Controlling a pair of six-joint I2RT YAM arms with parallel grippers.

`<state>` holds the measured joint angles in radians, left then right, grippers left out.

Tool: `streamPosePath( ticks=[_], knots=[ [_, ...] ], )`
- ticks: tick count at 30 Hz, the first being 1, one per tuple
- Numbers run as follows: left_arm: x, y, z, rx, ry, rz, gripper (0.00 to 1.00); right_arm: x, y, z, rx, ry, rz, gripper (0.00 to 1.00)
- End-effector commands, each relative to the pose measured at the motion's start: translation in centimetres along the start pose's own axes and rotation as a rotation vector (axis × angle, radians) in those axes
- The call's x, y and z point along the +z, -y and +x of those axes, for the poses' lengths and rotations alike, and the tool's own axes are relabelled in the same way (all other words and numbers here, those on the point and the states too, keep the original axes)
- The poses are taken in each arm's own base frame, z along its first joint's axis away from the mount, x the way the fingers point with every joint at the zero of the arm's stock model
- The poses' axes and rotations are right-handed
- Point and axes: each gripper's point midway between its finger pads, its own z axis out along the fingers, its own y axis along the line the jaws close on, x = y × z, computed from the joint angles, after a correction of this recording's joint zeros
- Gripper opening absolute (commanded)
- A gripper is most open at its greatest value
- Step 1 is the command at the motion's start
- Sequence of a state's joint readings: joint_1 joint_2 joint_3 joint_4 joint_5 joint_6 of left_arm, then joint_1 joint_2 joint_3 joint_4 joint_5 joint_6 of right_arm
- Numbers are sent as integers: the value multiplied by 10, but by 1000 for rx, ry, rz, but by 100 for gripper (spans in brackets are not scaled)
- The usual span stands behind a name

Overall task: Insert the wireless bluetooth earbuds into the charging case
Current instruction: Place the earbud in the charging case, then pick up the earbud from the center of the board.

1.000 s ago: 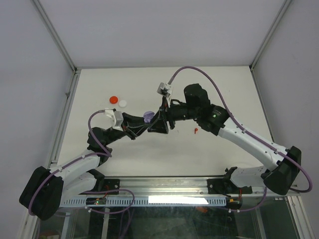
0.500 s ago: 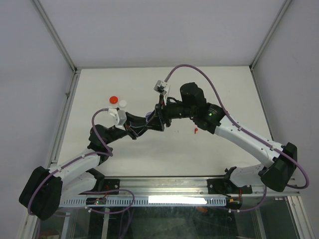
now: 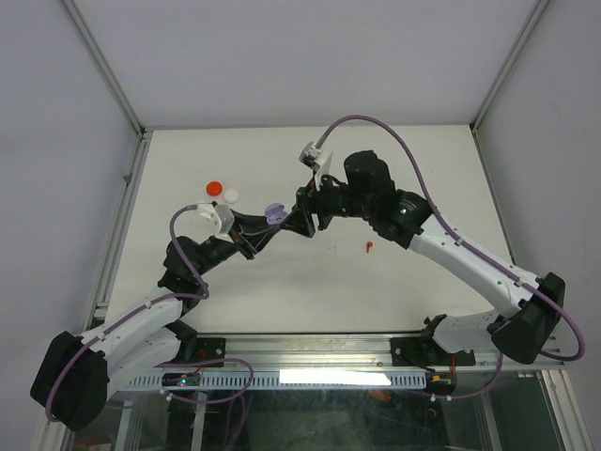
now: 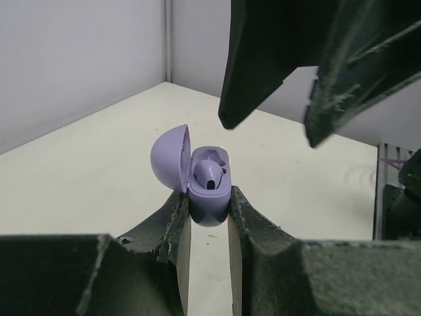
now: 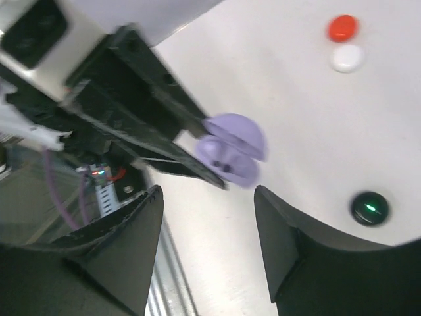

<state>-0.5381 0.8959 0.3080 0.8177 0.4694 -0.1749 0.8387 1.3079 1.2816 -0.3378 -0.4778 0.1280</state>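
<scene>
My left gripper (image 4: 209,212) is shut on the lower body of a lavender charging case (image 4: 209,192) and holds it above the table, lid (image 4: 170,158) open to the left. A lavender bump (image 4: 210,172) sits in the case. My right gripper (image 5: 207,191) is open and empty, a little above and beside the case (image 5: 229,155); its fingers (image 4: 263,59) hang over it in the left wrist view. In the top view the case (image 3: 273,212) lies between the left gripper (image 3: 269,224) and the right gripper (image 3: 308,214). A tiny red earbud (image 3: 369,247) lies on the table to the right.
A red disc (image 3: 214,187) and a white disc (image 3: 231,194) lie at the back left; the red disc (image 5: 343,27) and the white disc (image 5: 347,58) also show in the right wrist view. A dark round thing with a green light (image 5: 369,208) lies on the table near the right gripper.
Half a second ago the right gripper was closer to the case and hid part of it. It has drawn back to the right, and the open case shows clearly in the left gripper.
</scene>
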Motion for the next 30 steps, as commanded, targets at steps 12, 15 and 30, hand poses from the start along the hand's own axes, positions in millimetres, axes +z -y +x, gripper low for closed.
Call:
streamPosePath(
  ticks=[12,15,30],
  knots=[
    [-13,-22,29,-98,-81,-174,0,-50,225,49,144,-109,776,60],
    [-12,-22,31,-104,-95,-175,0,-60,260,67,190,-135,882,59],
    [-10,-24,42,-110,-143,-170,0,-94,384,144,465,-258,1154,46]
  ],
)
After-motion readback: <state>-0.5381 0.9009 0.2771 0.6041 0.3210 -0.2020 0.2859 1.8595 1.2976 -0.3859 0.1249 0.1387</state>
